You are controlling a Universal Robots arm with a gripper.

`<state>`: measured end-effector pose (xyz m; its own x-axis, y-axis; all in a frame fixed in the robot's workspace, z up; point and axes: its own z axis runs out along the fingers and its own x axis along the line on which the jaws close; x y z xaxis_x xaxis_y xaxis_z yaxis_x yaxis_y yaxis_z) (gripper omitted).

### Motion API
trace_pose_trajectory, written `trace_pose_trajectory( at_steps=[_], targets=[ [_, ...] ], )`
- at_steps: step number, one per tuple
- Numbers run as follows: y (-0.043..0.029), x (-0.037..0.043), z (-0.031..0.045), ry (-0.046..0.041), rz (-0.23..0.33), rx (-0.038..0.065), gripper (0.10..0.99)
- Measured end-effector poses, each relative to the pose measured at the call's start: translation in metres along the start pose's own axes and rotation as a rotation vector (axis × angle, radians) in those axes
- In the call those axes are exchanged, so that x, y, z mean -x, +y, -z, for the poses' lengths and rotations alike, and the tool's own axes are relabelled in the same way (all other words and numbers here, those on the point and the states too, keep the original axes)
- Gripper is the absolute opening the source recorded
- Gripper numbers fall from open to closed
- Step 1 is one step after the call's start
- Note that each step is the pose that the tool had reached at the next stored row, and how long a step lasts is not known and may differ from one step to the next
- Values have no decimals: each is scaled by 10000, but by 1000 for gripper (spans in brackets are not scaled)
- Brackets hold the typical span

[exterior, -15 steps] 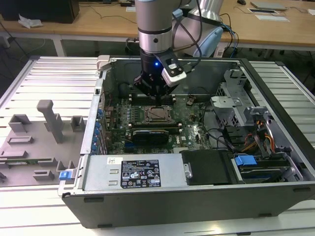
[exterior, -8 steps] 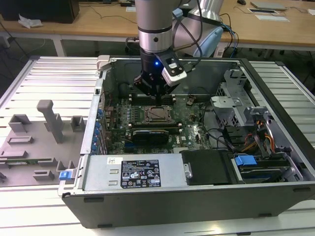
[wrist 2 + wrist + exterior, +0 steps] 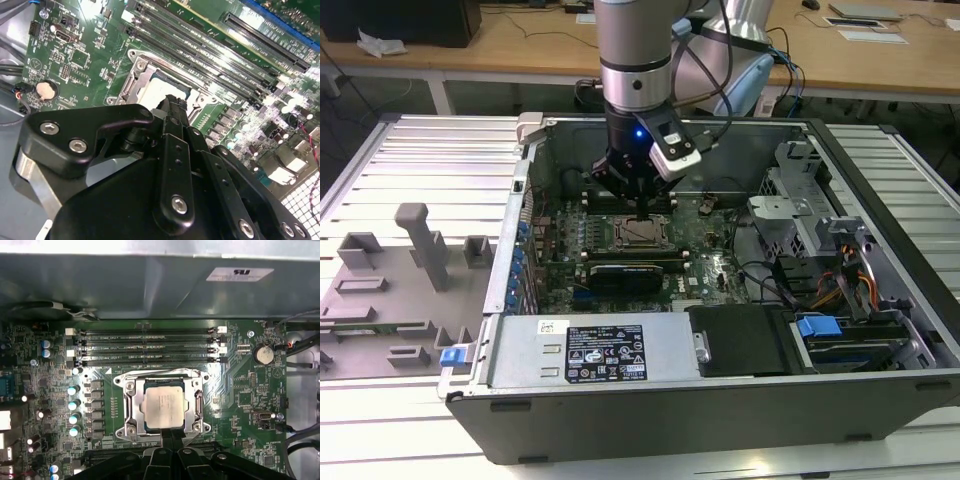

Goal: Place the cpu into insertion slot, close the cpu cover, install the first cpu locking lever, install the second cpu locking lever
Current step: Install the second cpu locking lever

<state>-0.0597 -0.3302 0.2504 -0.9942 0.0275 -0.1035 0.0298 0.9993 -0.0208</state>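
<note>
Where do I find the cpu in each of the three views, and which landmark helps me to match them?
Exterior view: the cpu lies on the motherboard, under the gripper.
First wrist view: it sits mid-picture, framed by the cpu cover.
Second wrist view: partly hidden behind the gripper.
Shared landmark: the memory slots beside it.

We saw even overhead room light in the exterior view, the open computer case [image 3: 720, 260] shaded inside. In the second wrist view, hard glare washed out the motherboard [image 3: 280, 125] beyond the gripper [image 3: 172, 107], whose near black body stayed sharp. In the first wrist view, the cpu [image 3: 163, 407] ahead shone pale and sharp.
</note>
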Motion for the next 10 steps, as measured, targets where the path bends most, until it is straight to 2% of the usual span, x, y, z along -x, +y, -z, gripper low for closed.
trace_pose_trajectory(
  at_steps=[8,10],
  targets=[
    [-111,3,-2,0,-1,-1,106],
    [-184,5,-4,0,-1,11,106]
  ],
)
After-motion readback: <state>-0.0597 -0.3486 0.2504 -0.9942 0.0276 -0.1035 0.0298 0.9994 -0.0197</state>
